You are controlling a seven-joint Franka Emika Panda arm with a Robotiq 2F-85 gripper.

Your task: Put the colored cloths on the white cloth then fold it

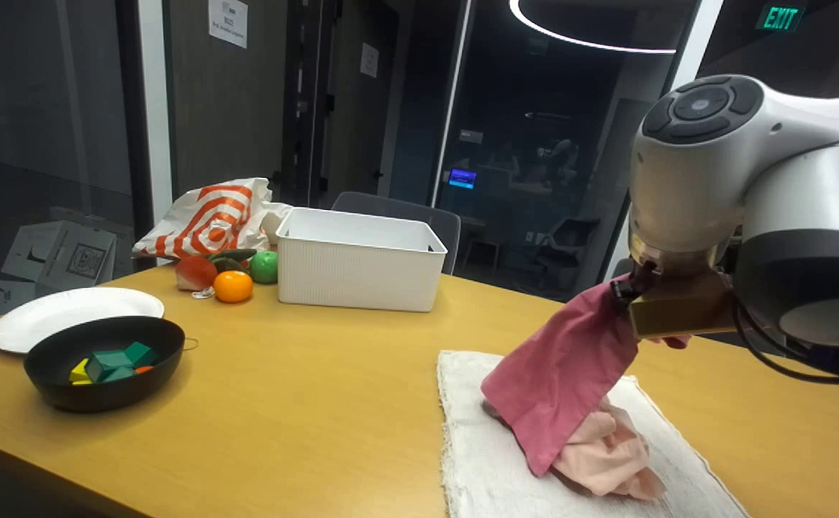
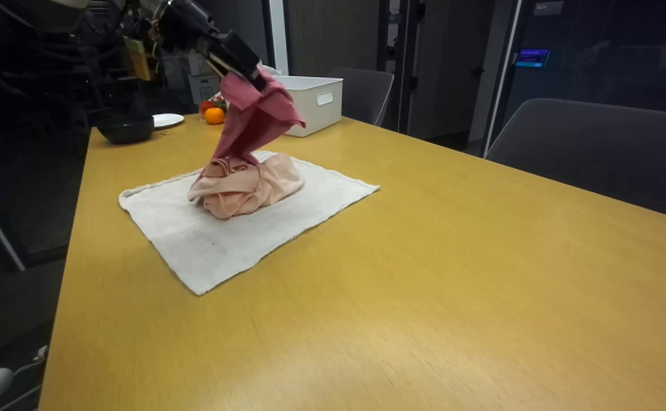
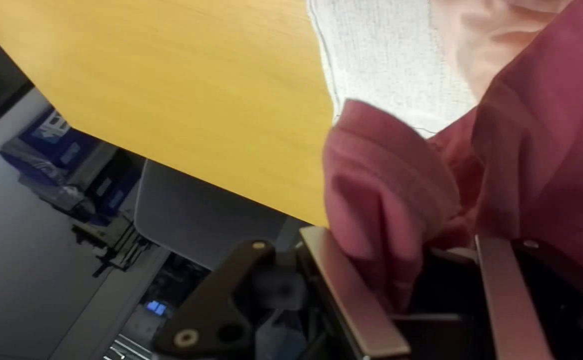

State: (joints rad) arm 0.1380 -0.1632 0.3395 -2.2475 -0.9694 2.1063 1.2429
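My gripper (image 1: 624,288) is shut on a dark pink cloth (image 1: 563,360) and holds its upper part above the table. In the wrist view the gripper (image 3: 396,235) has a bunched fold of the pink cloth (image 3: 391,190) between its fingers. The pink cloth (image 2: 261,120) hangs down in folds, its lower end at a crumpled peach cloth (image 2: 253,188). The peach cloth lies on the white cloth (image 2: 207,251), which is spread flat on the table. A small dark edge (image 1: 493,411) shows under the pink cloth; I cannot tell what it is.
A white bin (image 1: 358,266) stands at the back. Beside it are an orange (image 1: 232,286), other produce and a plastic bag (image 1: 218,208). A black bowl (image 1: 106,396) with several blocks stands by a white plate (image 1: 13,327). Chairs (image 2: 596,154) stand along one table edge.
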